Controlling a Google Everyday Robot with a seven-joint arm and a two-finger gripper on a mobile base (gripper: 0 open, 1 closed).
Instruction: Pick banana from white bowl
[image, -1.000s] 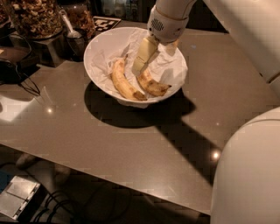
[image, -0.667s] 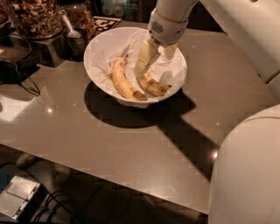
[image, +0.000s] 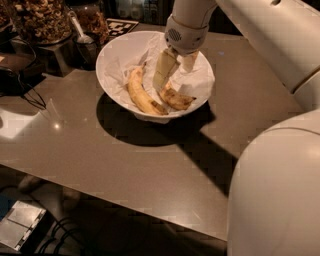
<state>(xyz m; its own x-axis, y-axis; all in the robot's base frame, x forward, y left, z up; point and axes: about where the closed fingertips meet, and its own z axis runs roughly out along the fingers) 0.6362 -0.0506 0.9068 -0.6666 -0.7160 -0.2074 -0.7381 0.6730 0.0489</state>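
Our end effector (image: 175, 75) hangs inside the white bowl (image: 106, 75) on the worktop (image: 125, 165). It is spread wide and holds nothing, with one finger (image: 164, 71) tipped just at the upper end of the speckled banana (image: 176, 99). That banana lies on crumpled paper (image: 200, 82), beside a slimmer paler banana (image: 141, 94).

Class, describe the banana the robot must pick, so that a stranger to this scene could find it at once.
On the brown table stands a wide white bowl lined with paper, and the gripper hangs inside it. Two bananas lie in the bowl. The banana to pick lies just below the gripper: it is strongly curved and brown-speckled, whereas the slimmer banana beside it is paler and straighter.
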